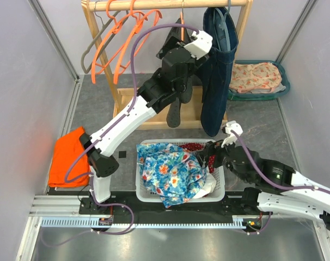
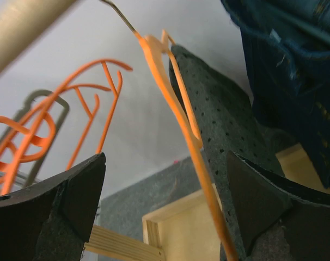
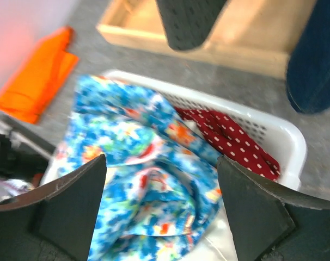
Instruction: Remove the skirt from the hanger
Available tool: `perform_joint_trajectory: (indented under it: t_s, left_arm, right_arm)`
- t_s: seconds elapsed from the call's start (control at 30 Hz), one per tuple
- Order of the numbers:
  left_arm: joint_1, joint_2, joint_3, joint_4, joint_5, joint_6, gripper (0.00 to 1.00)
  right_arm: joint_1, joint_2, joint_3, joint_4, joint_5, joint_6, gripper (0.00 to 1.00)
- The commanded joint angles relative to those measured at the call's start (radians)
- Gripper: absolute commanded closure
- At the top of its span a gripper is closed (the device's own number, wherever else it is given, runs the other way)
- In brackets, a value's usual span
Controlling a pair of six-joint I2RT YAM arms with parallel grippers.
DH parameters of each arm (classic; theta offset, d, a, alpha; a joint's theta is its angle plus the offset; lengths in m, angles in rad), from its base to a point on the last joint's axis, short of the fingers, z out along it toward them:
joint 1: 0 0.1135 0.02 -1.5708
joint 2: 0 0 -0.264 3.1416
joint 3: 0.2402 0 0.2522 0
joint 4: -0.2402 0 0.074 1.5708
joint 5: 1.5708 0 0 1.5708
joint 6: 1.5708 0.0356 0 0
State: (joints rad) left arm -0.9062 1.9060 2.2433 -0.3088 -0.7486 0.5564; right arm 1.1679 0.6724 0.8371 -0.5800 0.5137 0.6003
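A dark grey perforated skirt hangs on an orange hanger from the wooden rail. Its lower end shows below the left arm, and also in the right wrist view. My left gripper is open, up at the rack. The hanger's arm and the skirt's edge run between its fingers, close to the right finger. My right gripper is open and empty, low over the white basket.
A dark denim garment hangs right of the skirt. Empty orange and grey hangers hang on the left. The basket holds a blue floral cloth and a red dotted one. An orange cloth lies left; a green tray back right.
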Motion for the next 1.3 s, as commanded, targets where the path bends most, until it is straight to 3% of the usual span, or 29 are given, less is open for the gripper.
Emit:
perform_joint_trajectory:
  t_s: [0.0,0.2,0.4,0.43,0.7,0.9,0.93,0.97,1.0,1.03,1.13,1.27]
  left_arm:
    - [0.067,0.002,0.105,-0.102,0.061,-0.223,0.24]
    - [0.082,0.018,0.108,-0.168,0.172,-0.277,0.48]
    - [0.13,0.027,0.082,-0.219,0.302,-0.319,0.86]
    - [0.141,0.03,0.087,-0.223,0.337,-0.332,0.97]
    - [0.234,0.047,0.143,-0.317,0.578,-0.389,0.98]
    - [0.251,0.027,0.165,-0.328,0.664,-0.414,0.98]
    - [0.251,0.025,0.165,-0.328,0.673,-0.406,0.94]
    - [0.251,0.025,0.167,-0.328,0.684,-0.405,0.83]
    - [0.251,0.025,0.164,-0.329,0.707,-0.4,0.62]
    - [0.251,0.025,0.164,-0.329,0.715,-0.395,0.35]
    - [0.251,0.036,0.167,-0.329,0.719,-0.392,0.18]
    - [0.251,0.073,0.206,-0.326,0.724,-0.392,0.23]
  right_arm:
    - [0.003,-0.053,0.043,0.089,-0.056,-0.053,0.11]
    - [0.004,-0.037,0.052,0.111,-0.078,-0.066,0.13]
    - [0.003,-0.02,0.097,0.098,-0.063,-0.094,0.14]
    - [0.003,-0.017,0.103,0.092,-0.055,-0.099,0.15]
    - [0.004,-0.013,0.12,0.092,-0.027,-0.111,0.19]
    - [0.003,0.001,0.119,0.106,-0.02,-0.125,0.21]
    - [0.003,0.004,0.12,0.109,-0.018,-0.126,0.2]
    - [0.003,0.009,0.122,0.109,-0.017,-0.128,0.2]
    - [0.003,0.01,0.12,0.112,-0.015,-0.131,0.2]
    - [0.004,0.012,0.12,0.112,-0.014,-0.132,0.2]
    - [0.003,0.012,0.114,0.114,-0.009,-0.126,0.2]
    - [0.004,0.0,0.105,0.114,-0.007,-0.116,0.2]
